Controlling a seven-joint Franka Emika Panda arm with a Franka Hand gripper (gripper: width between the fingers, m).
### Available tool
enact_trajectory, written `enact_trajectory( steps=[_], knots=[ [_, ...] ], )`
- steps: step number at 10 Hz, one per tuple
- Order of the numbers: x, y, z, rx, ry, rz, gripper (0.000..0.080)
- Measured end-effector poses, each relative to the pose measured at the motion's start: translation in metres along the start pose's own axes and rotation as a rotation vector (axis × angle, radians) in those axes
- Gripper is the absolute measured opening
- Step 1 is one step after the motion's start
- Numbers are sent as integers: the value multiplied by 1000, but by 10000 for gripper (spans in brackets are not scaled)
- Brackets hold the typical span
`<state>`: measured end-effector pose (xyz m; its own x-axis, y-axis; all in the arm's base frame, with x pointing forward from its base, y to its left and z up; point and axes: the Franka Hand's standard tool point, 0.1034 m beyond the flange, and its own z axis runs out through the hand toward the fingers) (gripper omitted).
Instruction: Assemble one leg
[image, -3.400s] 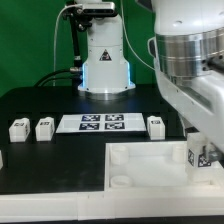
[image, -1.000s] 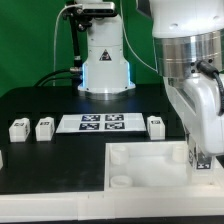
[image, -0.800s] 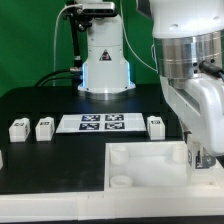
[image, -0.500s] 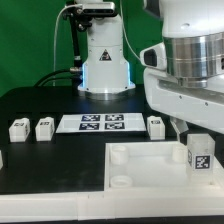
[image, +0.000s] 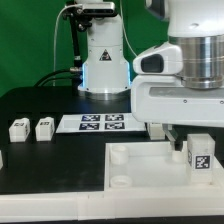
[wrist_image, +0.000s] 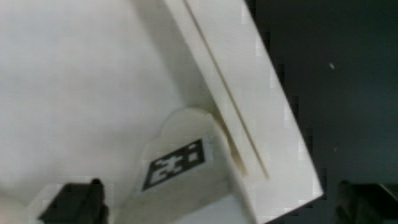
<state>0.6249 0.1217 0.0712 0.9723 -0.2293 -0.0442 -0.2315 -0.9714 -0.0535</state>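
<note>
Leg stands upright at the near corner of the white tray on the exterior view's right, tag face toward the camera, sitting where that corner socket would be. Jaws are spread and pinching nothing: wrist view shows both dark fingertips wide apart at the frame edges with the leg between them, clear of both. Gripper is above the leg, not touching it; in the exterior view the arm's white body fills the upper right and hides most of the gripper, only a dark finger showing just beside the leg. Wrist view also shows the tray's raised rim running past the leg against the black desk. Two more small white posts sit on the desk at the exterior view's left, near each other, beside the marker board. Near-left tray socket is visible.
</note>
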Motion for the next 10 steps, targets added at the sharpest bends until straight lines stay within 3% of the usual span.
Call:
enact_trajectory(
  steps=[1,3,4,5,6,7,10],
  knots=[
    [1,2,0,-16,4,-157,649],
    [1,1,0,-15,4,-182,649],
    [1,1,0,-15,4,-151,516],
    [1,1,0,-13,4,-120,516],
    [1,1,0,-10,4,-5,377],
    [1,0,1,-10,3,103,293],
    [1,-3,-1,-25,10,546,293]
  ],
)
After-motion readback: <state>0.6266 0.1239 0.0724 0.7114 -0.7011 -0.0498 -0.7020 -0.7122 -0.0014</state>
